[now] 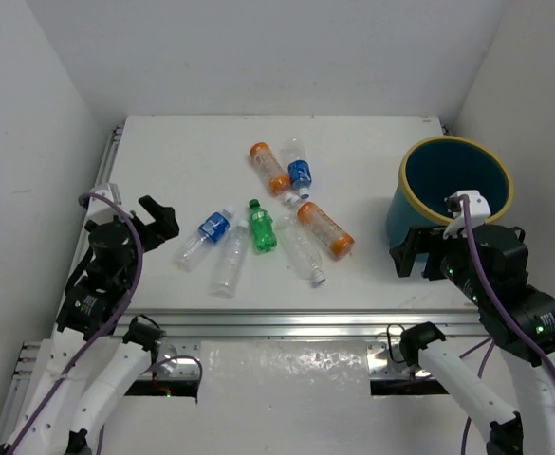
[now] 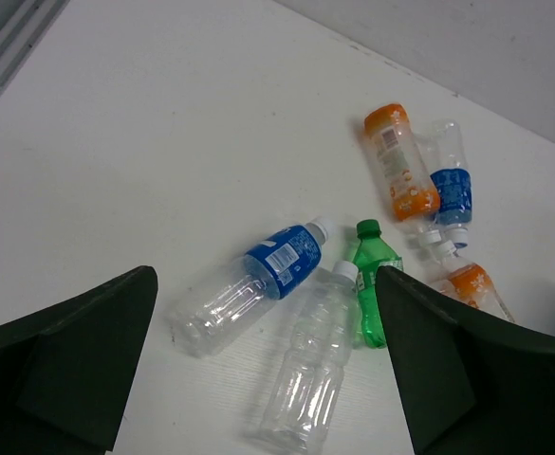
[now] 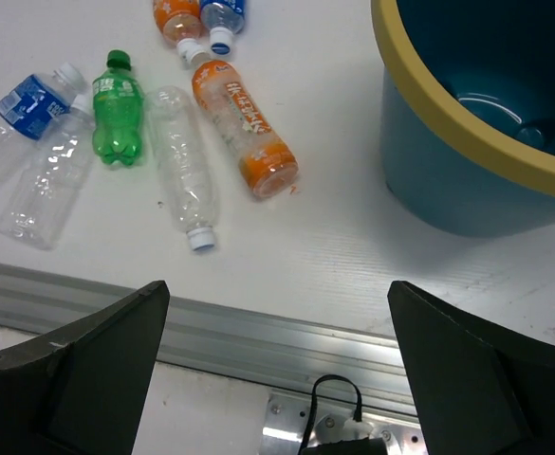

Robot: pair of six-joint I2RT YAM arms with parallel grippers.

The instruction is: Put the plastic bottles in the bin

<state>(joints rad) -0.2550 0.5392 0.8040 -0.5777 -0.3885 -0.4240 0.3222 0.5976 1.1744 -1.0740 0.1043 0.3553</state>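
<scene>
Across the middle of a white table [image 1: 163,152], seven plastic bottles [image 1: 304,249] lie on their sides in a loose cluster: two orange, one green, two clear with blue labels and two plain clear. To their right, well apart from them, the teal, yellow-rimmed bin [image 1: 402,185] stands upright. The left gripper [image 2: 266,277], jaws spread wide and holding nothing, hangs near the table's left edge, facing the cluster. The right gripper [image 3: 279,289], equally wide and empty, hovers just on the near side of the bin.
</scene>
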